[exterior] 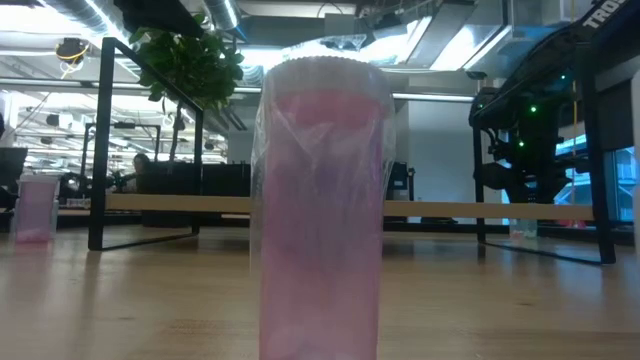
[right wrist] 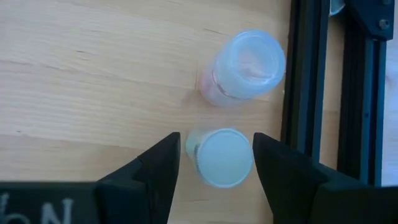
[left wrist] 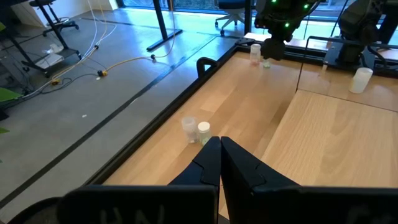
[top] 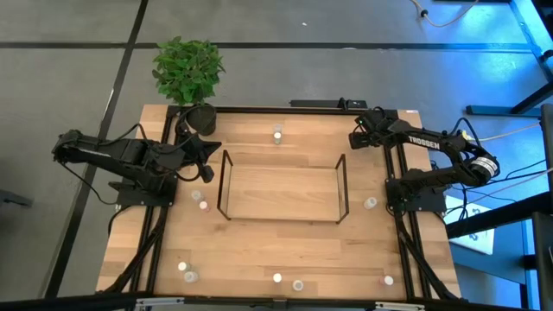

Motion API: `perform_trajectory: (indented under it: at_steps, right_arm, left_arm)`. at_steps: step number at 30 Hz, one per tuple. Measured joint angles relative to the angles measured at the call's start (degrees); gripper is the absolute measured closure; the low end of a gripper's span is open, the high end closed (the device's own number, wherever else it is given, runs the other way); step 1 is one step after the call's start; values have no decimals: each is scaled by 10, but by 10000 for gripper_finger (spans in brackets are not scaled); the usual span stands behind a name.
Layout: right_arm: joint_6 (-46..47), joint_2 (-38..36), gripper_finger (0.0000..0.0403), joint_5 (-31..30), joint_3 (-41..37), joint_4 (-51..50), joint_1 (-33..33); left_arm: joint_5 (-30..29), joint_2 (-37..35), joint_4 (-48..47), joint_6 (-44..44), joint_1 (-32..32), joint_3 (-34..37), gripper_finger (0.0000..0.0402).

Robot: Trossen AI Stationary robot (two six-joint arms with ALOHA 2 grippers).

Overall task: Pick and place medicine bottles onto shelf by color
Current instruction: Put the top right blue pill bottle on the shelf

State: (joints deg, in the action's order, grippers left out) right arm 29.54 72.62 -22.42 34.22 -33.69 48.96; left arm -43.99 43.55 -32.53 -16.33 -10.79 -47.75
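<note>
A small pale bottle with a whitish cap (right wrist: 222,157) is standing upright, its long axis vertical, at the far right corner of the light wooden surface (top: 285,246). It is being straddled by the right end effector (right wrist: 216,163), whose fingers are standing apart on either side without visibly touching it. A pink-tinted bottle (right wrist: 244,67) is standing just beside it, near the black frame rail (right wrist: 305,81). The left end effector (left wrist: 220,149) is being held fully closed, empty, beside the black wire shelf (top: 282,187).

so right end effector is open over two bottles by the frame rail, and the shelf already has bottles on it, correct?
Not quite. The shelf holds no bottles; the high view shows its board bare. The rest stands: the right end effector is open, straddling one bottle, with a pink bottle beside it.
</note>
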Motion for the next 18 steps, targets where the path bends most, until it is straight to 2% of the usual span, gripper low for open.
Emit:
perform_trajectory:
  at_steps: [9,18]
  right_arm:
    - [1,0,202,0,0,0,0]
    - [1,0,249,0,0,0,0]
  left_arm:
    - [0,0,0,0,0,0,401]
    - [0,0,0,0,0,0,401]
